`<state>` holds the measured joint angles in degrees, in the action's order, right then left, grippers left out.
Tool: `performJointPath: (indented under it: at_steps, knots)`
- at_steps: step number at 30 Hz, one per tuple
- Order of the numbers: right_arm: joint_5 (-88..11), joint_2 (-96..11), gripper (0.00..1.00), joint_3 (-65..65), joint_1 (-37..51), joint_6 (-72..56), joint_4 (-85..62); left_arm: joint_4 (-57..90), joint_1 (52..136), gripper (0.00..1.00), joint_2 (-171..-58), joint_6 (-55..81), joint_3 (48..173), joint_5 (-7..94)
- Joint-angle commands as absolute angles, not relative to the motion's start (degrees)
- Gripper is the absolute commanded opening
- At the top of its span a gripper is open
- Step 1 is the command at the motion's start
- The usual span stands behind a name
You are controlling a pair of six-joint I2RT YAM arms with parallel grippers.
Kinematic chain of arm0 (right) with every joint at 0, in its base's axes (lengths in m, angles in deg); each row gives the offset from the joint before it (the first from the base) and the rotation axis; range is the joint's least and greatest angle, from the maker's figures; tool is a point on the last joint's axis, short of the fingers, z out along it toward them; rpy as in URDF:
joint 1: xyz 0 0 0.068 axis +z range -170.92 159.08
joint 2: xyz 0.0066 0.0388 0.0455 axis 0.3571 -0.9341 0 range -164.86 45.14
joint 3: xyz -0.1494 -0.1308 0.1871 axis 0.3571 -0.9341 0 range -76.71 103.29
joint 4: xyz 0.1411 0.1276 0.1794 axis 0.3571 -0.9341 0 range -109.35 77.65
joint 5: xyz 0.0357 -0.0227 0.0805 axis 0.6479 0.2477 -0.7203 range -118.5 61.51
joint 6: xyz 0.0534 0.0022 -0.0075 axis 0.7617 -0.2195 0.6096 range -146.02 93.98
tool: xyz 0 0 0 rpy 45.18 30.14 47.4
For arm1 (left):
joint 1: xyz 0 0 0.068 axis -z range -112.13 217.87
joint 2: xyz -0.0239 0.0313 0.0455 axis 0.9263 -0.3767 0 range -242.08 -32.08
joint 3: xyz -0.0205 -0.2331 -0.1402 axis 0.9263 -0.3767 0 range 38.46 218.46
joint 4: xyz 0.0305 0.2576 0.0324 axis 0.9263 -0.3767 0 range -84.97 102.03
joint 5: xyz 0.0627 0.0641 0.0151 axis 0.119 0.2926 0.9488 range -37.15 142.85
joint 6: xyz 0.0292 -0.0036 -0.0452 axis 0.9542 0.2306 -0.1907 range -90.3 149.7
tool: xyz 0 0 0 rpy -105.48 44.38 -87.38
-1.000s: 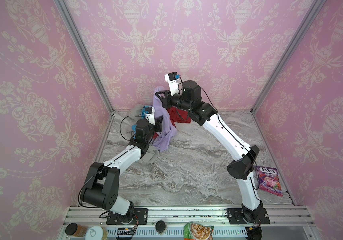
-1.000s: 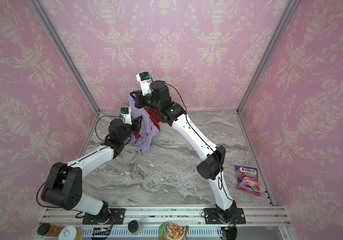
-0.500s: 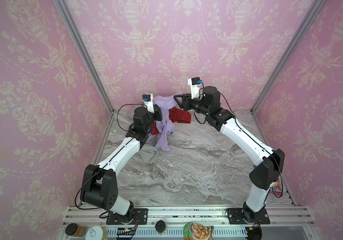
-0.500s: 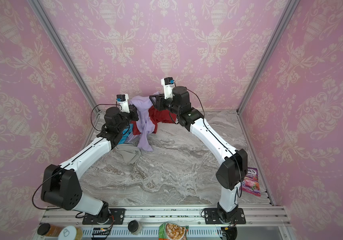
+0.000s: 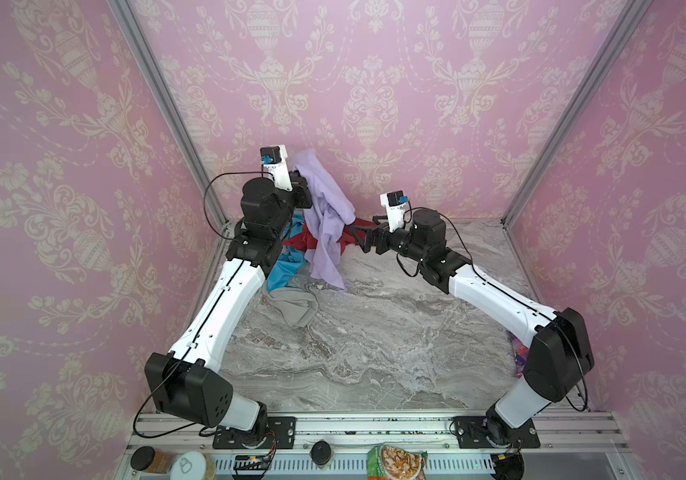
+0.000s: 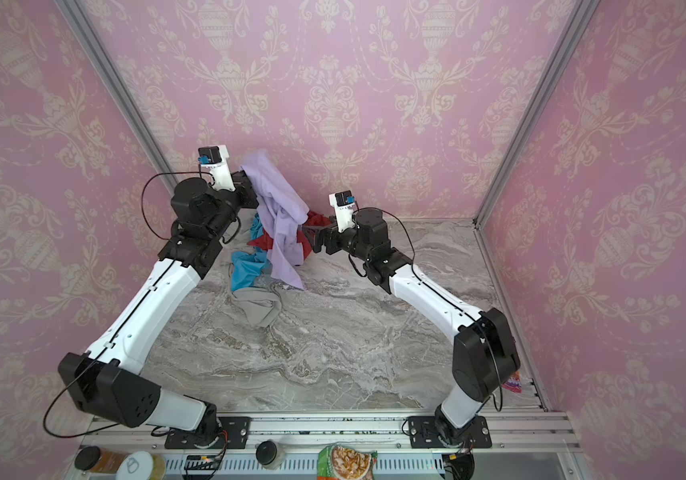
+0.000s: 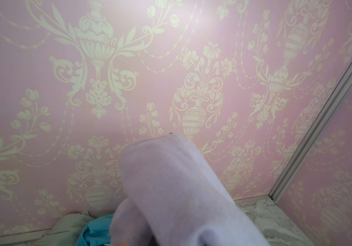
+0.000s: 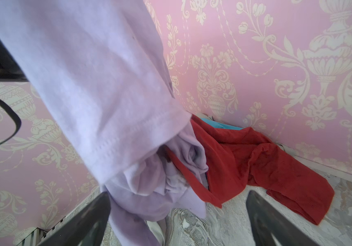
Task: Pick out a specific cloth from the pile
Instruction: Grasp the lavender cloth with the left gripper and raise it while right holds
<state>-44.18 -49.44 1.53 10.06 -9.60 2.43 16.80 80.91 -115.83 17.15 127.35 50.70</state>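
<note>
Since a second ago the right gripper has let go, jaws wide; the cloth hangs just before them, below the left gripper, clamped on it. Soft, light: pinch bunched folds.

Pale lavender cloth, turquoise, dark red and grey pile, grey marbled table, pink cream-floral walls

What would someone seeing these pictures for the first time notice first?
The lavender cloth, held high by the shut left gripper, hangs down toward the back of the marble table. Below it lies the pile of turquoise, red and grey garments, and the right gripper stands open beside the hanging fabric.
</note>
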Motion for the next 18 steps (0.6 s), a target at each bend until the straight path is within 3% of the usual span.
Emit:
performJointPath:
  at_steps: [1, 8, 18]
  knots:
    - [-44.8, -48.22, 1.0, -0.78, 10.28, -11.23, 7.11, 16.18, 78.32, 0.0, -112.81, 18.08, 130.77, 52.85]
    - [-45.1, -48.11, 1.0, -1.19, 10.32, -11.96, 6.25, 12.68, 72.83, 0.0, -112.5, 15.41, 134.02, 53.45]
    - [-46.22, -49.7, 1.0, 0.32, 11.13, -13.97, 5.95, 9.33, 71.83, 0.0, -113.85, 12.43, 142.1, 49.62]
